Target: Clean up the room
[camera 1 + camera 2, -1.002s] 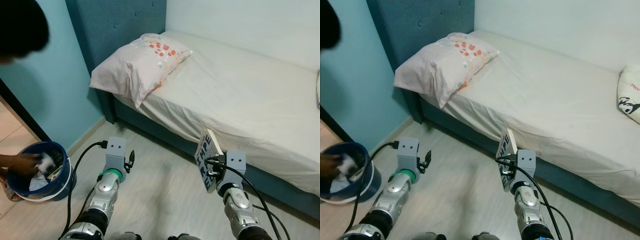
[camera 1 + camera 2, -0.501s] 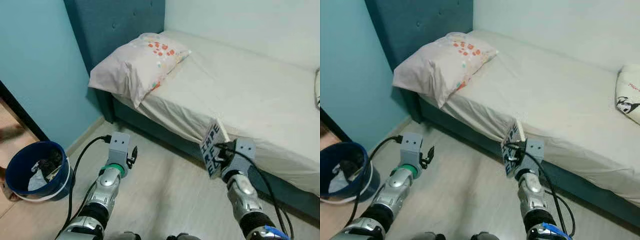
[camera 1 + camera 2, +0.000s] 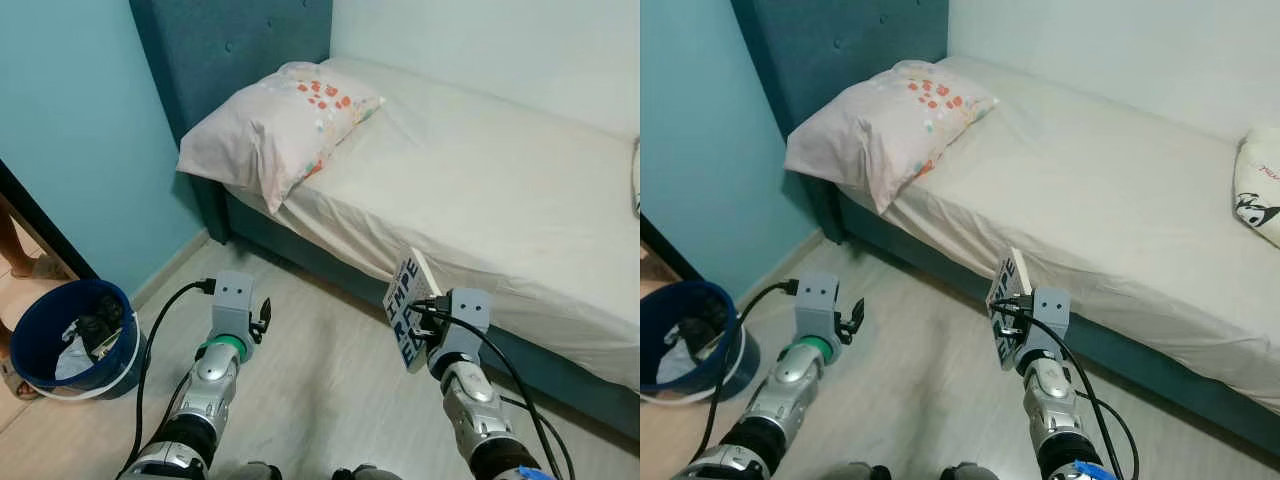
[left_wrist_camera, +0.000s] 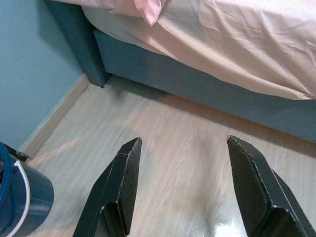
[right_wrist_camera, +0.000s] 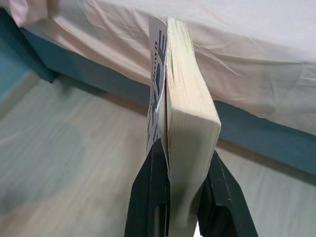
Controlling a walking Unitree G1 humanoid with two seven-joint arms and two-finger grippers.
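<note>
Bed [image 3: 520, 190] edge fronts right hand [image 5: 180, 185] gripping book [image 5: 185, 113].

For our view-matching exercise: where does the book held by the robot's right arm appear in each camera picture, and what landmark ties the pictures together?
Left eye view: book, lower right of centre, before the bed edge.
Right eye view: book, just below centre.
Left wrist view: not in it.
Right wrist view: book, centre, upright, clamped between the right gripper jaws.
Shared landmark: the bed's teal base.
</note>
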